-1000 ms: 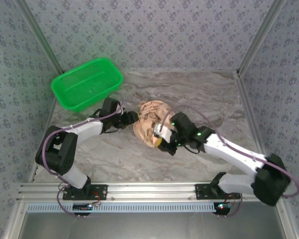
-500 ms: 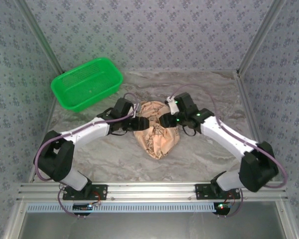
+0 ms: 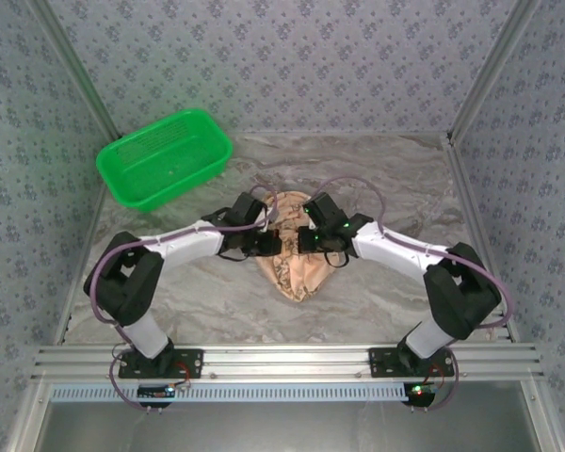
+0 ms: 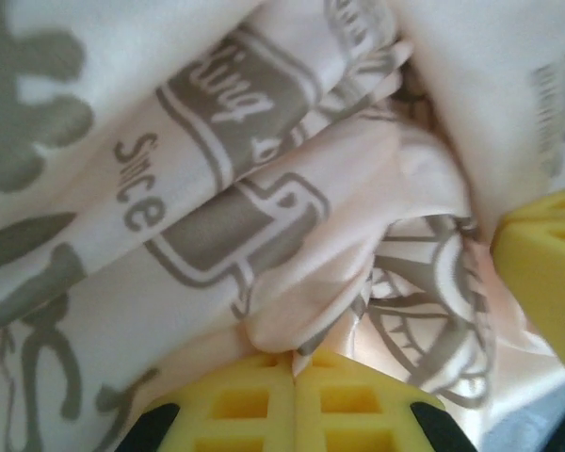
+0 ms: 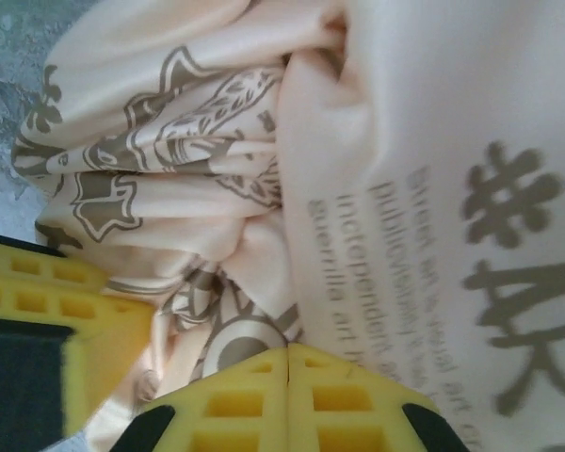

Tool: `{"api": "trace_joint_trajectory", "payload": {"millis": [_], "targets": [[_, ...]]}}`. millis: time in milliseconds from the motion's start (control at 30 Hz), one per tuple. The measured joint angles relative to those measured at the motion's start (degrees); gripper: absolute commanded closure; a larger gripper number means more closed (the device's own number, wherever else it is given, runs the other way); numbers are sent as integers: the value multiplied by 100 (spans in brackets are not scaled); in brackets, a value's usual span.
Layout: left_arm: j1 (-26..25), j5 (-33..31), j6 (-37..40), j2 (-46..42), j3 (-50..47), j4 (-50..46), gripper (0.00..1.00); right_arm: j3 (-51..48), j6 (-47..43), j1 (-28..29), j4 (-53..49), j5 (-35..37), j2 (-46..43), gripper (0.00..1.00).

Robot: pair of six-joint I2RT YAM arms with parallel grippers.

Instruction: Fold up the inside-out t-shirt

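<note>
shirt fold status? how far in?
Early stage. Done: no fold visible; the t-shirt lies in a crumpled heap on the table. In hand: the left gripper and right gripper sit close together over the heap's middle, each with its pads shut on a pinch of cloth in its wrist view. Left: spread it flat, then probably every fold.

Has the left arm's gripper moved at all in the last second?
Yes. The left gripper has shifted right and toward the near edge, away from the green plastic basket, further onto the peach printed cloth t-shirt.
</note>
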Motion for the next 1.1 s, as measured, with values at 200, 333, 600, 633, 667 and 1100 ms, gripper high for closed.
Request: {"api": "trace_joint_trajectory", "payload": {"millis": [200,333,600,633,667,1100], "targets": [[927,472,-522,-1589,-1274,1333,100,-240,-415,-828,-238,-39,-1331,100],[1064,699,-1058,-1602,-2398,2597,100,-721,-452,-787,-361,-136,-1495,56],[566,1272,-1346,-1054,-2745,3126,100,155,317,817,-647,-157,-647,53],[560,1279,-1353,-1062,-2736,3176,100,221,522,883,-566,-70,-581,53],[557,1290,-1368,-1078,-2736,3233,100,267,748,938,-522,13,-501,53],[608,1403,-1679,-1196,-2721,3637,100,474,1751,1060,-299,555,940,100]]}}
